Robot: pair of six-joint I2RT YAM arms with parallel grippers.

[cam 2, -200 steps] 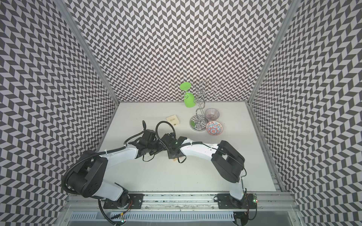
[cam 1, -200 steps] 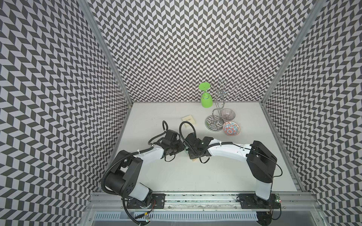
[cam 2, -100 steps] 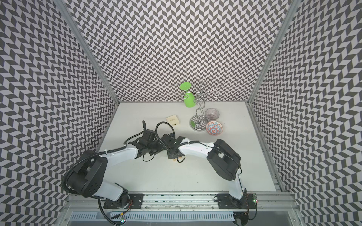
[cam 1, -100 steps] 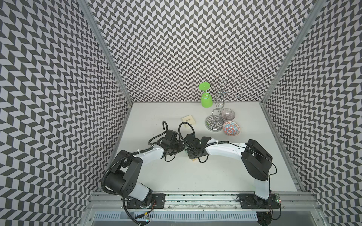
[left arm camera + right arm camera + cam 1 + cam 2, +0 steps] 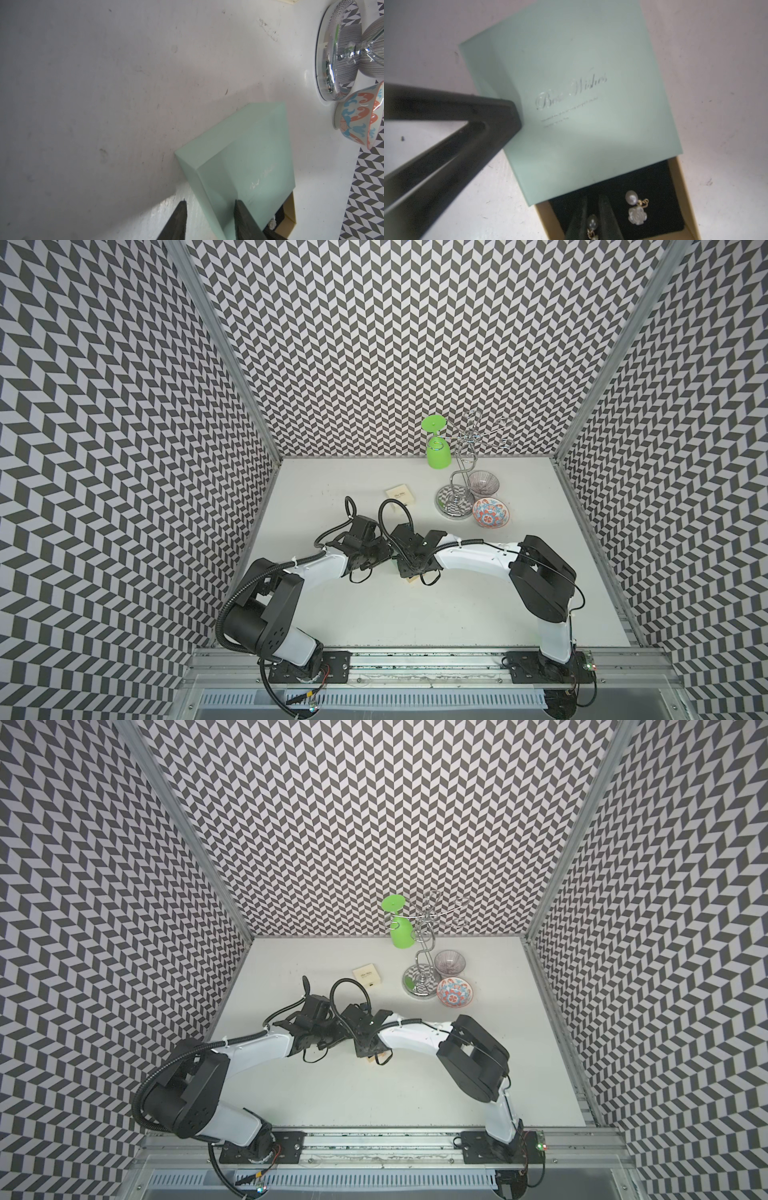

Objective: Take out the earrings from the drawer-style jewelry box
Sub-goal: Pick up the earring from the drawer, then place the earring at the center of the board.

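- We see the jewelry-box sleeve (image 5: 571, 93), mint green and lettered "Best Wishes", lying flat on the white table (image 5: 716, 83) across the middle of the right wrist frame; its tan drawer (image 5: 682, 197) juts out at the lower right, baring a black pad (image 5: 643, 182).
- On that pad lies the loose earring (image 5: 636, 209), a pearl above a white flower; left of it, at the bottom edge, we find the clamped earring (image 5: 592, 223), showing its pearl.
- The right gripper (image 5: 592, 202) is closed on the clamped earring, one finger tight on each side.
- The left gripper (image 5: 211, 204), at the bottom of the left wrist frame, has its fingers apart astride the sleeve's edge; whether it pinches we cannot tell.
- In both top views the left arm (image 5: 318, 572) and right arm (image 5: 473, 561) meet mid-frame; a cream box (image 5: 401, 494), a chrome rack (image 5: 444, 499) and a patterned bowl (image 5: 490, 512) stand above them, towards the right.
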